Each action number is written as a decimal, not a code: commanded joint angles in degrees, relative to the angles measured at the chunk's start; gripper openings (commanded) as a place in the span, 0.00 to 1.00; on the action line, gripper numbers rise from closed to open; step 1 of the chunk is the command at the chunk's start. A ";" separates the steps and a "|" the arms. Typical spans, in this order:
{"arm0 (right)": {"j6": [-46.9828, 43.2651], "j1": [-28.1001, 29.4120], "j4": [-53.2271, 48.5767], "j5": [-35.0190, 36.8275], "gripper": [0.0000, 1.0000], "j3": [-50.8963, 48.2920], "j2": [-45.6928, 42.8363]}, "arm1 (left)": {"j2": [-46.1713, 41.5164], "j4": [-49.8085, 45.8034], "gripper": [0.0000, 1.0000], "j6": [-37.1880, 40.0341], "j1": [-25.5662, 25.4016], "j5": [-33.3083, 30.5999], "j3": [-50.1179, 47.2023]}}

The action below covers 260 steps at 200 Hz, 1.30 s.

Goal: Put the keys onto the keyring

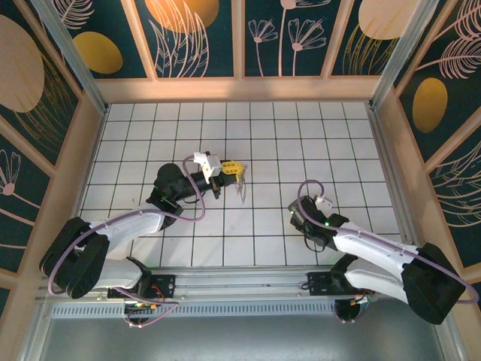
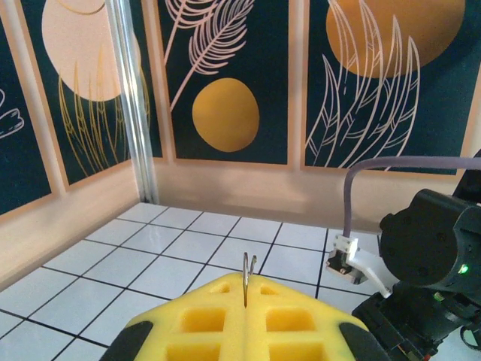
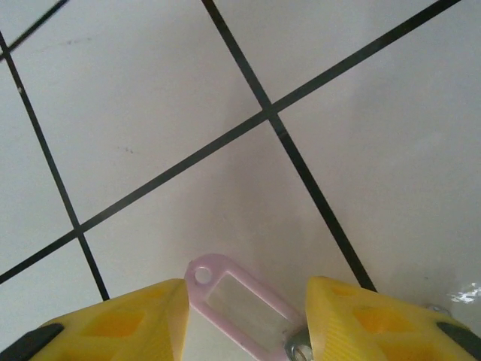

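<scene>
Pinching keyring (image 2: 248, 268), left tool (image 2: 246, 292) clamped, right tool (image 3: 246, 290) straddling key (image 3: 242, 307)

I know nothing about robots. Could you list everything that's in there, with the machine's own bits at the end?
keyring: one, thin silver loop, pinched in the left tool, off the floor.
key: one, lilac-pink head, flat on a white tile between the right tool's fingers.
floor: one, white tiles with black lines, under everything.
wall panels: several, dark teal with gold circles and pale leaves, around the floor.
left arm, right arm: two, black and white with purple cables, at the near edge.
left tool: one, yellow fingers, shut on the keyring.
right tool: one, yellow fingers, open, either side of the key.
</scene>
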 commanded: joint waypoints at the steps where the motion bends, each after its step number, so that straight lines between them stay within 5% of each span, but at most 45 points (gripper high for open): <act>1: 2.61 0.52 -5.94 3.13 0.42 2.18 -1.59 | 0.62 5.23 0.00 -1.58 -0.10 1.63 -0.30; 93: 5.42 3.15 -6.10 -1.31 0.35 -0.31 -2.25 | 1.67 6.92 0.00 -2.56 -0.11 2.49 -0.56; 260: -3.60 -0.03 14.90 -2.23 0.20 5.15 13.48 | 0.97 7.32 0.00 -4.18 -0.14 2.33 -0.38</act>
